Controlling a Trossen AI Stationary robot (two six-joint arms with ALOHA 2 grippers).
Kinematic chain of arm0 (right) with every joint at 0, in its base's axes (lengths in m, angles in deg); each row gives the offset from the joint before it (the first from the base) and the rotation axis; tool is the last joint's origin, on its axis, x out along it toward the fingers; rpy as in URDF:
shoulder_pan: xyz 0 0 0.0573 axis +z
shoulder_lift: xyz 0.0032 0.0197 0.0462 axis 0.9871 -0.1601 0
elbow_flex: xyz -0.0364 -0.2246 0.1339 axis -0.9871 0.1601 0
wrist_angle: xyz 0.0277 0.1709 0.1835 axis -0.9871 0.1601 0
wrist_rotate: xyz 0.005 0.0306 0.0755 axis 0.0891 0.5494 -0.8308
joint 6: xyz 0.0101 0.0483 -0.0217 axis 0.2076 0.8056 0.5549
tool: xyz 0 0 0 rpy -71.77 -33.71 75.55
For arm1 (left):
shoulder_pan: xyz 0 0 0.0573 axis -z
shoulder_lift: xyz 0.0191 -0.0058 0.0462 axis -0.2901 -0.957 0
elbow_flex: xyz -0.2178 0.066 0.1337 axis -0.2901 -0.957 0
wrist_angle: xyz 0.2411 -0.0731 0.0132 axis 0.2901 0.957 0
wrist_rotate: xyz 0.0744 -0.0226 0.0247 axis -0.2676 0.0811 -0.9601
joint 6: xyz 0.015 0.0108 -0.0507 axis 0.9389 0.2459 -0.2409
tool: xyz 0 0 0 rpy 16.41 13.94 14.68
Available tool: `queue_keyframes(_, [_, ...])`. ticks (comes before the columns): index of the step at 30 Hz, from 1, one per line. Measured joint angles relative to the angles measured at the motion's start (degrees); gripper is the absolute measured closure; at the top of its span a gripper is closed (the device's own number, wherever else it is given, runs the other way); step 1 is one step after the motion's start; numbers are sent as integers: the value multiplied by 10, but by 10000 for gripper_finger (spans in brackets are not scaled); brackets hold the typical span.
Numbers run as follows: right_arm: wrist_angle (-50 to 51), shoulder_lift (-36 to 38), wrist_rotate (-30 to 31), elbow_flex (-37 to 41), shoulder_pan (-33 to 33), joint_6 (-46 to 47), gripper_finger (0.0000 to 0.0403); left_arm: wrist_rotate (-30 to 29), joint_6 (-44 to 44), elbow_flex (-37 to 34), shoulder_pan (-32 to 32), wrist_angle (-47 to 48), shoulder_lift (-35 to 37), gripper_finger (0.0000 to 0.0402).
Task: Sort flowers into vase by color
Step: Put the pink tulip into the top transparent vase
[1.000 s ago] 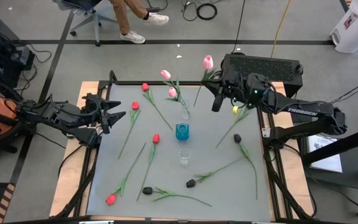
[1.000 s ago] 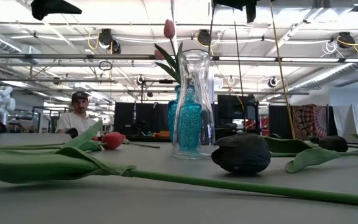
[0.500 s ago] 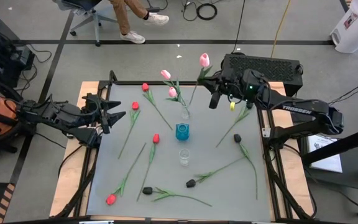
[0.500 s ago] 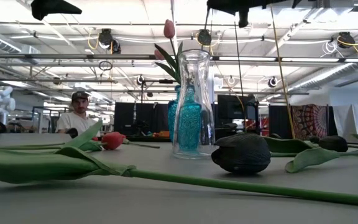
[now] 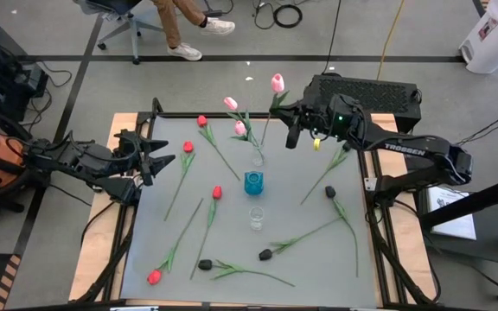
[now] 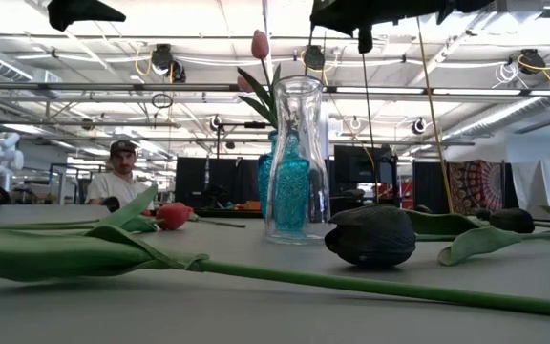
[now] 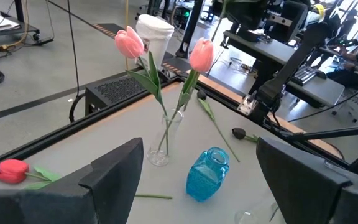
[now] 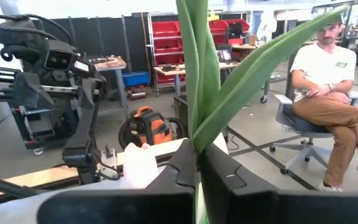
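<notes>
This is a big robot lab or workshop. The room has a high ceiling with pipes and lamps, red storage bins (image 8: 222, 34) on shelves, work tables, black cables (image 5: 285, 14) on the grey floor, and an orange shop vacuum (image 8: 148, 127). Another robot arm (image 8: 48, 81) stands on a stand, and a person (image 8: 328, 93) sits on an office chair.

White capital lettering reading "TROSSEN" runs along the forearm of the right arm (image 5: 402, 148) in the high view, the only wording clear enough to read. A small green logo sits on the chest of a seated person's white T-shirt (image 8: 340, 64) in the right wrist view, but it is too small to make out.
</notes>
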Motion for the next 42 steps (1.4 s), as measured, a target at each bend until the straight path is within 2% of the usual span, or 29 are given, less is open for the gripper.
queue_keyframes(32, [-17,-32,-3,0,-19,-21,403,0,0,0,0,0,0,82])
queue_keyframes(38, [-34,-32,-52,0,-19,-40,403,0,0,0,0,0,0,82])
queue_keyframes(42, [-33,-32,-60,0,-19,-40,403,0,0,0,0,0,0,82])
